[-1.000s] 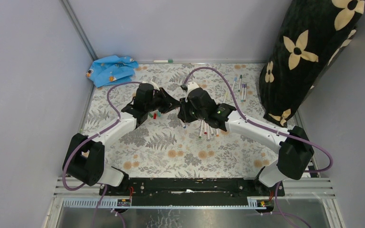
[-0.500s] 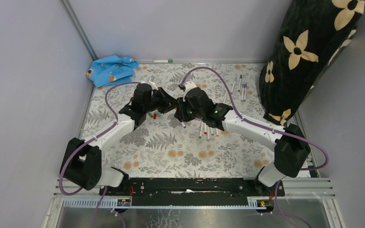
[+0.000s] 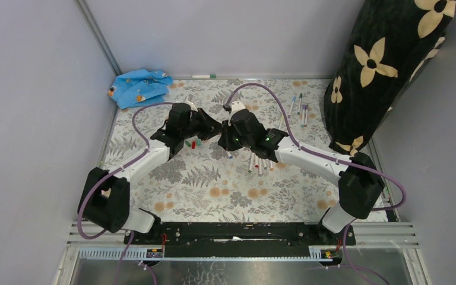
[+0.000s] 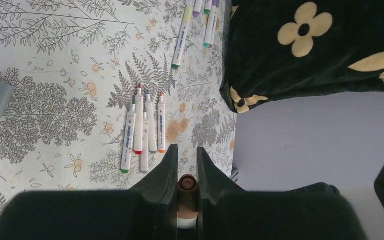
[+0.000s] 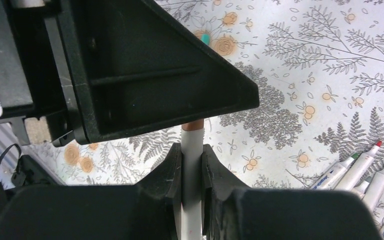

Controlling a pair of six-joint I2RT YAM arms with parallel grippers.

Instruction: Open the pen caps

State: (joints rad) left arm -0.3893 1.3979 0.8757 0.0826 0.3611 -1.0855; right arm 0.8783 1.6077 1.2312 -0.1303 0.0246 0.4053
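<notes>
We see both arms meeting above the middle of the tabletop (image 3: 214,196). Our left gripper (image 4: 187,152) is closed narrowly on a brown pen cap (image 4: 187,184), pinched between its fingers. Our right gripper (image 5: 191,150) is clamped on the white-barrelled pen (image 5: 192,170) that carries that cap at its end. Beneath the right arm a row of uncapped pens (image 3: 260,163) lies side by side. A few loose caps (image 3: 193,144) lie under the left arm. More capped pens (image 3: 300,107) rest near the black flowered cushion (image 3: 386,65), and a blue cloth (image 3: 138,86) sits in the far left corner.
</notes>
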